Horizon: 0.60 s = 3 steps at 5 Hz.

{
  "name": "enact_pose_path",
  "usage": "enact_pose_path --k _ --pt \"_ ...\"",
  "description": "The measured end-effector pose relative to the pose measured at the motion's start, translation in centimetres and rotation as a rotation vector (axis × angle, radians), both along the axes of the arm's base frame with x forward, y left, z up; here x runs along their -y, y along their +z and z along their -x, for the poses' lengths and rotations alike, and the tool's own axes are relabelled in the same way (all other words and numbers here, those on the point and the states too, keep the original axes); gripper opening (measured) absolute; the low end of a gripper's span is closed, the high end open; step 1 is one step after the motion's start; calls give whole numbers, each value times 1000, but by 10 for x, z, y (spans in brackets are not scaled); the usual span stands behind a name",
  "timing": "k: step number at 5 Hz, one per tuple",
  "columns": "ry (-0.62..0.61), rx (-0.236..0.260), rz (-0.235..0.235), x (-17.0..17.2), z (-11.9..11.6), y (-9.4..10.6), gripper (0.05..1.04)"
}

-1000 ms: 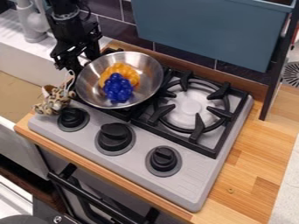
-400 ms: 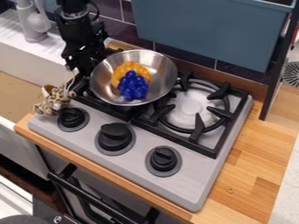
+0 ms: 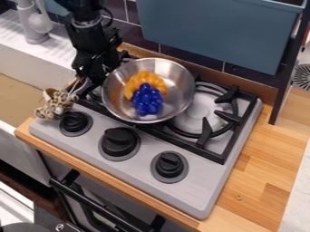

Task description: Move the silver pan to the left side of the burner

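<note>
"What worries you here?"

"The load. The silver pan (image 3: 178, 93) holds an orange toy (image 3: 140, 80) and a bunch of blue toy grapes (image 3: 147, 100). If the near-left side is tugged or tipped, both could roll and pull it off balance."

"And the stove itself?"

"The pan's underside could snag on the black grate (image 3: 202, 137) if it is dragged low. Too far left, and it might knock the leopard-print bundle (image 3: 57, 104) or slide off the stove's edge. I can't tell whether it rests on the bars or hangs just above them."

"Where is it, then?"

"Over the left half of the stove, its right side overlapping the left part of the right-hand burner (image 3: 196, 113). I'd judge it needs to go further right."

"And the gripper (image 3: 99, 77)?"

"Just beside the pan's left rim, so the pan lies to its right and slightly nearer us."

"Clamped on it?"

"Can't tell. It may have hold of something at that side, or may only be pressing against it."
</note>
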State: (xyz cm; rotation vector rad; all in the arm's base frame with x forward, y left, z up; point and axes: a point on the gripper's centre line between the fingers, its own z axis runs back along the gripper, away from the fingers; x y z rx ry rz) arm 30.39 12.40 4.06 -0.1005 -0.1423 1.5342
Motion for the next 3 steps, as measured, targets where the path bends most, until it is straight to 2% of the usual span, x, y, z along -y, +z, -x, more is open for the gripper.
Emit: enact_pose_path --k 1,3 --pt "-29 4 16 12 -3 -1 466" --pt "-13 -7 0 33 -10 -1 466"
